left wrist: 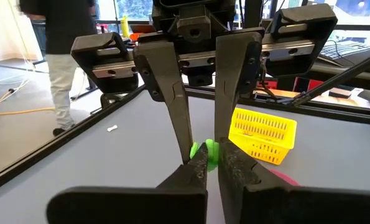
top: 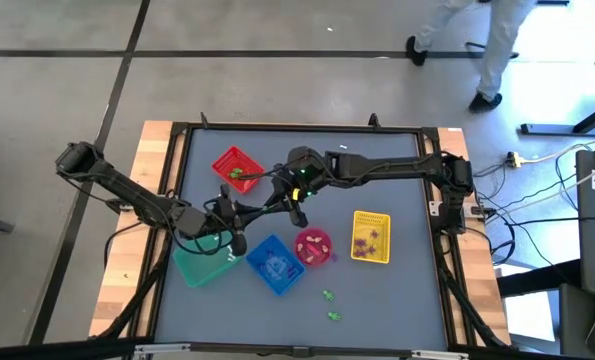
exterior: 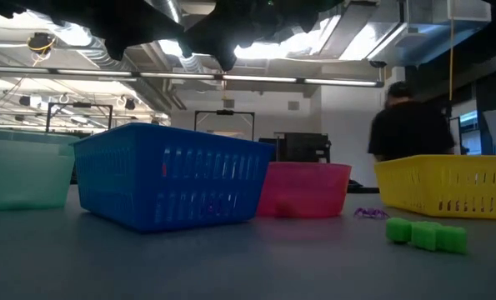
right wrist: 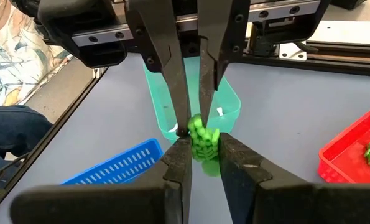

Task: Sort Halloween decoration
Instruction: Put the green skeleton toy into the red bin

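- We see both arms meeting over the middle of the table (top: 397, 290), between the red basket (top: 236, 168) and the blue basket (top: 274, 263).
- The left gripper (top: 239, 213) and the right gripper (top: 295, 205) point at each other, tips nearly meeting.
- In the right wrist view, the right gripper (right wrist: 200, 144) is pressed onto a green trinket (right wrist: 203, 140), a small skeleton-like figure pinched at the fingertips.
- The left gripper (right wrist: 193, 121) faces it in that view, its two fingers drawn close together at the same trinket; we cannot tell whether they grip it.
- In the left wrist view, the green trinket (left wrist: 207, 152) sits at the tips of both grippers, the left gripper (left wrist: 211, 165) nearly closed beside it.
- The teal basket (top: 204, 258) lies at the near left, under the left arm.
- The pink bowl (top: 313, 246) stands just right of the blue basket and holds several pale trinkets.
- The yellow basket (top: 371, 237) lies to the right of the bowl, with purple trinkets (top: 369, 238) inside.
- The red basket holds a green trinket (top: 237, 173).
- Two loose green trinkets (top: 331, 306) lie on the table near the front edge, right of the blue basket.
- In the low view, a green trinket (exterior: 427, 234) and a purple one (exterior: 371, 213) lie on the table before the yellow basket (exterior: 448, 185).
- A person (top: 477, 40) stands on the floor beyond the far side of the table.
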Controlling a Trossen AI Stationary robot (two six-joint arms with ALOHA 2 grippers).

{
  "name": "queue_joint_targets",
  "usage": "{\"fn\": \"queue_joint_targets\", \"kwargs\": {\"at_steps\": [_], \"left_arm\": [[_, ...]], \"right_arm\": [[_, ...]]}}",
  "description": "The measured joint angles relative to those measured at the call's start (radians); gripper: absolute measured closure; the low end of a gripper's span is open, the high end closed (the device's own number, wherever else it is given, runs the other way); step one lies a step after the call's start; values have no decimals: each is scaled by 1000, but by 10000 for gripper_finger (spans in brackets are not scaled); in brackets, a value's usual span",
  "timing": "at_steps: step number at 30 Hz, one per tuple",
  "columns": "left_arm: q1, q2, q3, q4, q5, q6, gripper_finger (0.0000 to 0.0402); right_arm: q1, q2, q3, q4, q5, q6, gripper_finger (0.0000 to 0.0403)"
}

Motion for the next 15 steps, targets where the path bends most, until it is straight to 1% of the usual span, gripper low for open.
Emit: {"fn": "queue_joint_targets", "kwargs": {"at_steps": [13, 15], "left_arm": [[0, 0, 0, 0, 0, 3, 401], [0, 0, 0, 0, 0, 3, 401]], "right_arm": [[1, 0, 0, -3, 3, 9, 333], [1, 0, 0, -3, 3, 10, 328]]}}
